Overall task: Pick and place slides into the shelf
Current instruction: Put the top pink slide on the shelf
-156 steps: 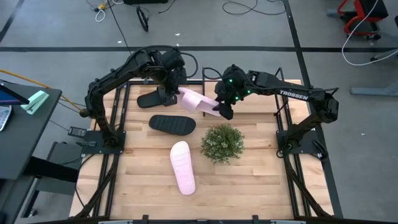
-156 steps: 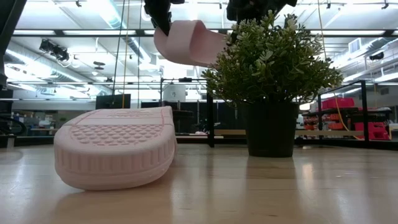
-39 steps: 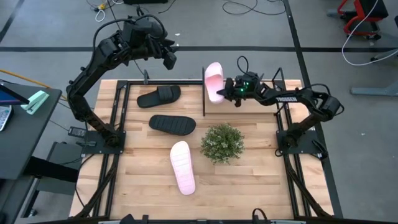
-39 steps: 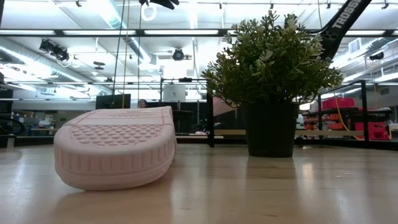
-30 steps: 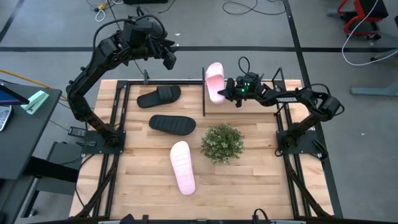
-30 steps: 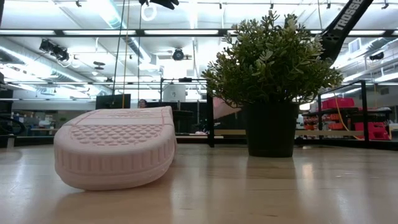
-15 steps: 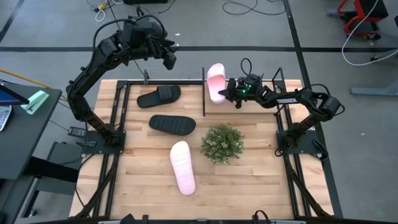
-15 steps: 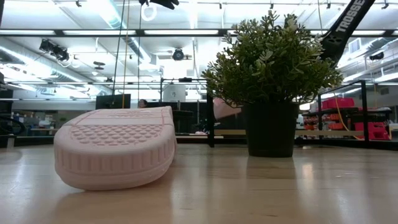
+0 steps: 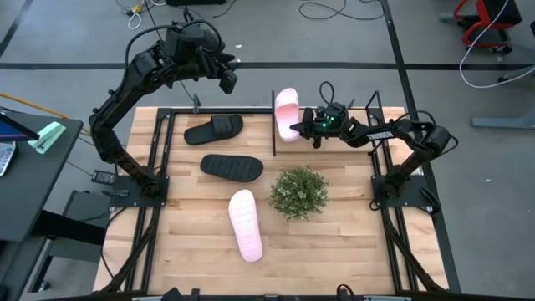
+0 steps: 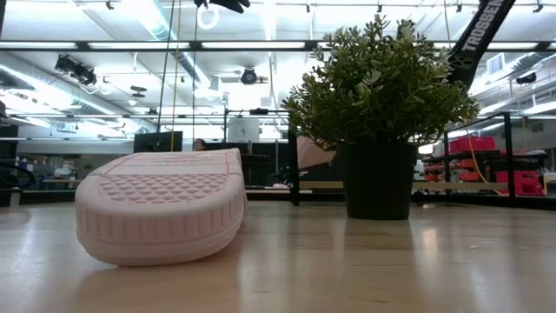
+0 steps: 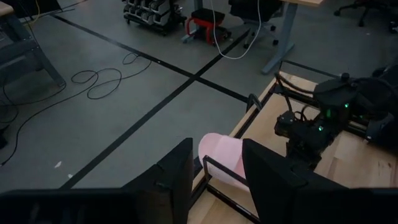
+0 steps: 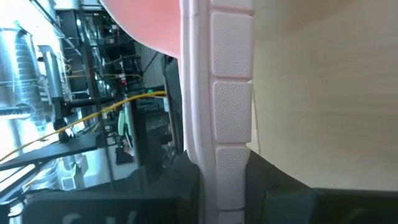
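1. At far left, my left gripper (image 9: 224, 77) hangs raised off the back edge of the table, beyond the shelf. In its wrist view the two fingers (image 11: 176, 171) stand apart with nothing between them. This arm is waiting.

2. The shelf (image 9: 274, 123) runs along the back of the table. One black slide (image 9: 213, 129) lies flat within its left part.

3. A second black slide (image 9: 231, 166) lies on the table just in front of the shelf, not yet placed.

4. A pink slide (image 9: 246, 224) lies on the open table nearer the front, well apart from the shelf, sole towards the low camera (image 10: 161, 204). Not yet placed.

5. The other pink slide (image 9: 287, 113) is at the shelf's back, just right of the middle upright bar. My right gripper (image 9: 304, 125) has it: the right wrist view shows the fingers closed narrowly on the slide's edge (image 12: 217, 112).

6. The plant (image 9: 298, 191) stands on the table in front of the right gripper, clear of it.

7. Step in hand, in my judgement: setting the held pink slide into the shelf. I cannot tell whether it rests on the bars yet.

8. Next move calls for lowering it until seated, parting the fingers, then withdrawing without snagging the upright bar. Two slides would remain.
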Robot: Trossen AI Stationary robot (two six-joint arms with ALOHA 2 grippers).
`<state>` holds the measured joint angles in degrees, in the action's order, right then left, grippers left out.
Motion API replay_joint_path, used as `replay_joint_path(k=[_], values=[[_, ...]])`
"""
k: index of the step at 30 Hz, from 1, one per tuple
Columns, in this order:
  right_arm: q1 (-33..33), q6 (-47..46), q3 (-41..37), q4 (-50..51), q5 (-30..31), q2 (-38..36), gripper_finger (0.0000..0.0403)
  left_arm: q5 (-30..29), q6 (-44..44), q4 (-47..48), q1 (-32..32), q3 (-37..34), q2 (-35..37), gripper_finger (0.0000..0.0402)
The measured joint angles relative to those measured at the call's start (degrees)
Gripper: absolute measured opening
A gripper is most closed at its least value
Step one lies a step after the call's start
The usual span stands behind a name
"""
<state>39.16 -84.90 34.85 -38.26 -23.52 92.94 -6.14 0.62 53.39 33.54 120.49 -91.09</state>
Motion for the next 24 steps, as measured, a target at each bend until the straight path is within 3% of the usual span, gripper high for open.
replay_joint_path(k=[19, 24], values=[[-0.7, 0.5, 0.0, 0.5, 0.6, 2.1, 0.007, 0.0, 0.0, 0.1, 0.0, 0.0, 0.0, 0.0141], [-0.7, 0.5, 0.0, 0.5, 0.6, 2.1, 0.0101, 0.0, 0.0, 0.0, 0.0, 0.0, 0.0, 0.0138]])
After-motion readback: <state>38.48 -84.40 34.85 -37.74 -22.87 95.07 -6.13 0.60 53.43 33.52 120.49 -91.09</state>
